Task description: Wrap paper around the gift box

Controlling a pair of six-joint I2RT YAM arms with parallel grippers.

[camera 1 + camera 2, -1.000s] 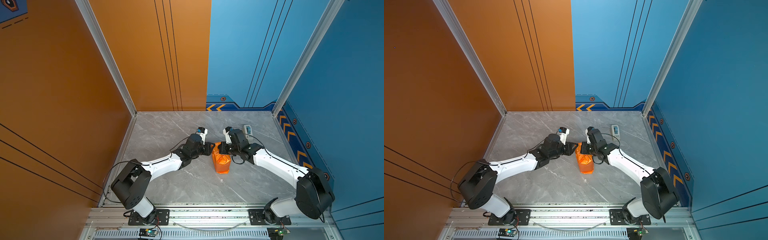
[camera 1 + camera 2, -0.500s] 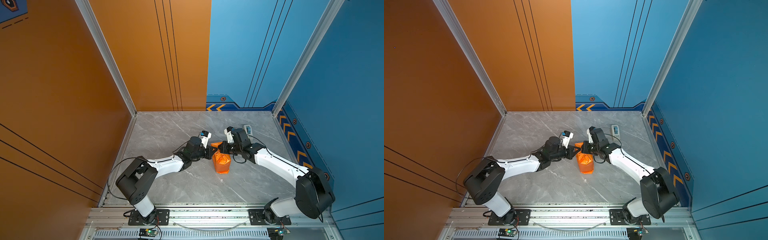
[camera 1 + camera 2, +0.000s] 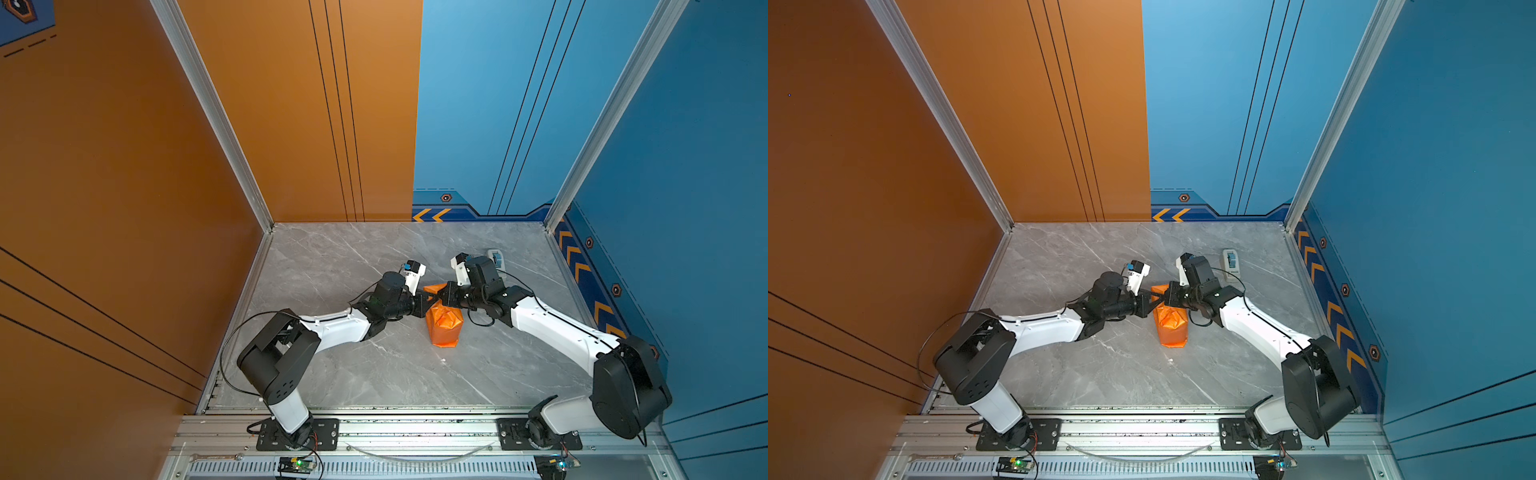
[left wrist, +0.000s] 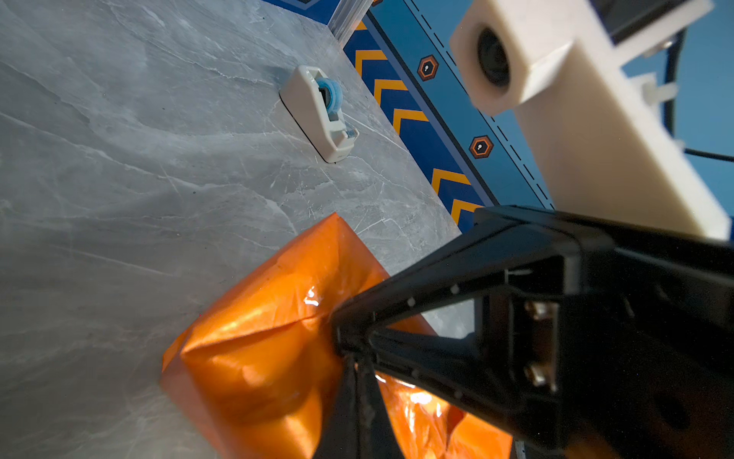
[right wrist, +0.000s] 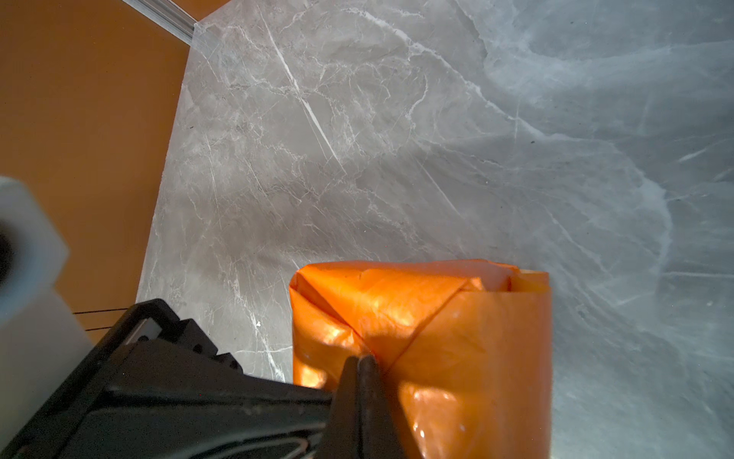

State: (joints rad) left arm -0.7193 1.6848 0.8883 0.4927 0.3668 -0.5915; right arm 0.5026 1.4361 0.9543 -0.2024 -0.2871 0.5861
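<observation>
The paper [image 3: 444,326] [image 3: 1171,326] is folded orange-side out into a creased parcel in the middle of the table. The gift box is hidden inside it. My left gripper [image 3: 432,300] [image 3: 1156,297] and right gripper [image 3: 441,298] [image 3: 1165,296] meet tip to tip over the parcel's far end. In the left wrist view the left gripper [image 4: 355,359] is shut against the paper [image 4: 270,357], right beside the right gripper's tips. In the right wrist view the right gripper [image 5: 361,361] is shut, its tip pressed where the paper [image 5: 456,349] folds cross. No paper shows between either pair of fingers.
A white-grey tape dispenser [image 3: 496,258] [image 3: 1230,261] [image 4: 321,111] lies at the back right, behind the right wrist. The grey marble table [image 3: 332,266] is walled on three sides, orange on the left and blue on the right.
The left gripper has swung right, onto the parcel's far end, and closed, ending against the right gripper's tips. The right gripper and the parcel have barely moved.
</observation>
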